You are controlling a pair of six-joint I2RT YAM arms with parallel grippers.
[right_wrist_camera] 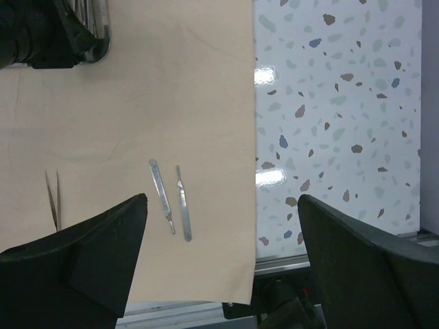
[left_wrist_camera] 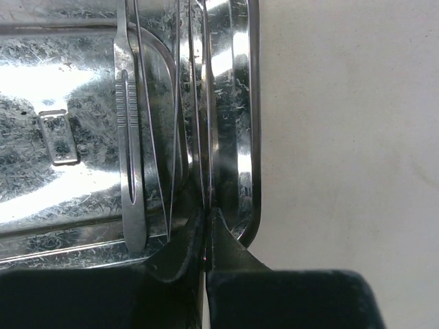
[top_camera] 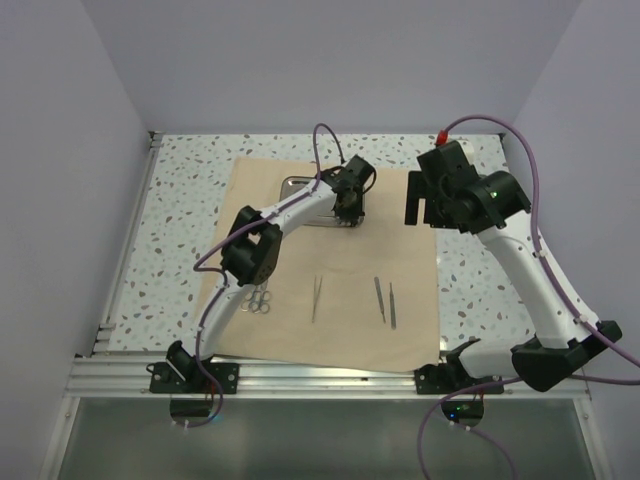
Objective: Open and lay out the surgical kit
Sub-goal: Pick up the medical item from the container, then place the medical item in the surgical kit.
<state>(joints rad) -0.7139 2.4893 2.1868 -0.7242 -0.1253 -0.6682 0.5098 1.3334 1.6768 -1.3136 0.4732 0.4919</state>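
— How is the left end effector (left_wrist_camera: pixel 206 236)?
— Pressed together on a thin silver instrument (left_wrist_camera: pixel 205 103) at the inner wall of the shiny rectangular steel tray (left_wrist_camera: pixel 243 137). Its arm reaches forward over the tan cloth sheet (top_camera: pixel 405 260).
— And the right end effector (right_wrist_camera: pixel 219 257)?
— Spread wide and empty, hovering over the cloth's right edge.

Looks like a robotics lab test cell, not a real clinic. Plain pale walls (top_camera: pixel 330 60) box in a speckled counter (top_camera: pixel 190 180), two arms (top_camera: pixel 290 212) are bolted to an aluminium rail (top_camera: pixel 320 375) along the bottom of the frame, and purple cables (top_camera: pixel 536 200) loop off them.
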